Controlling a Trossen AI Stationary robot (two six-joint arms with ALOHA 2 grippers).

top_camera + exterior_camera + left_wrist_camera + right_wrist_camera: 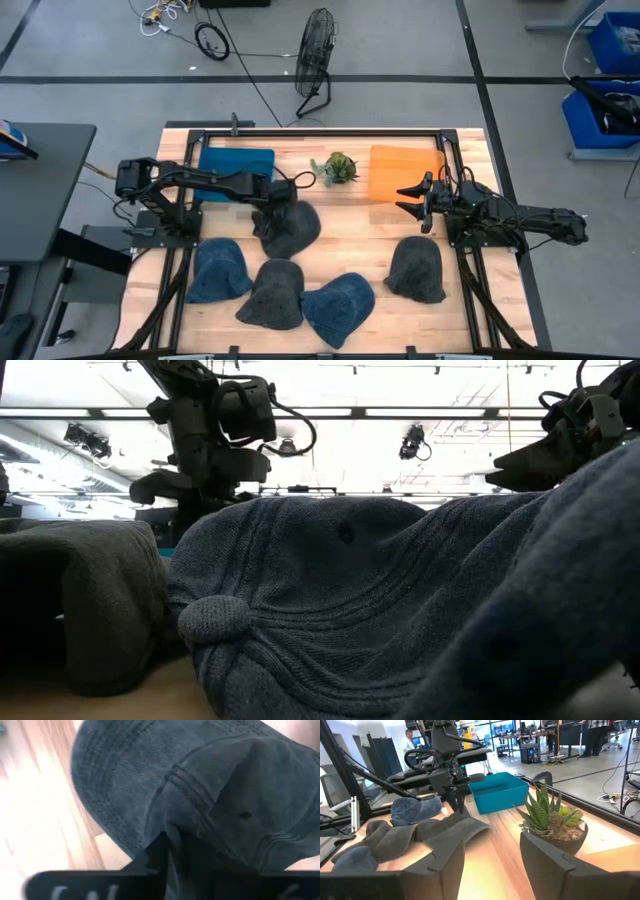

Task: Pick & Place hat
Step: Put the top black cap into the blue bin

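The left arm reaches from the left side of the bench [330, 225] toward its middle, elbow bent, with the left hand [268, 212] pointed down onto a dark grey hat [290, 228]. The left wrist view shows that hand [167, 852] close up: its fingers are pinched together on a fold of the hat's fabric [200, 795], where the crown meets the stitched brim. The right wrist view looks across at the same grip from the other side, with the dark hat [445, 827] spread flat on the wood under the left hand [457, 802].

The right arm lies along the right side of the bench, its right hand [412, 200] held level just beside the orange bin [405, 172], fingers spread apart and holding nothing. In its own wrist view the two fingers [442, 855] frame open space, with the small potted plant [552, 827] near them.

The held hat sits just in front of the teal bin [236, 170] and slightly toward the bench's centre. Four more hats lie nearer the front edge: a blue hat [218, 270], a grey hat [272, 294], a second blue hat [338, 306], and a dark hat at right [416, 270].

The low view is mostly filled by a blue hat's crown [340, 610], so the grip is hidden there; the left arm's upper part [215, 430] rises behind it, and the right hand shows at the upper right.
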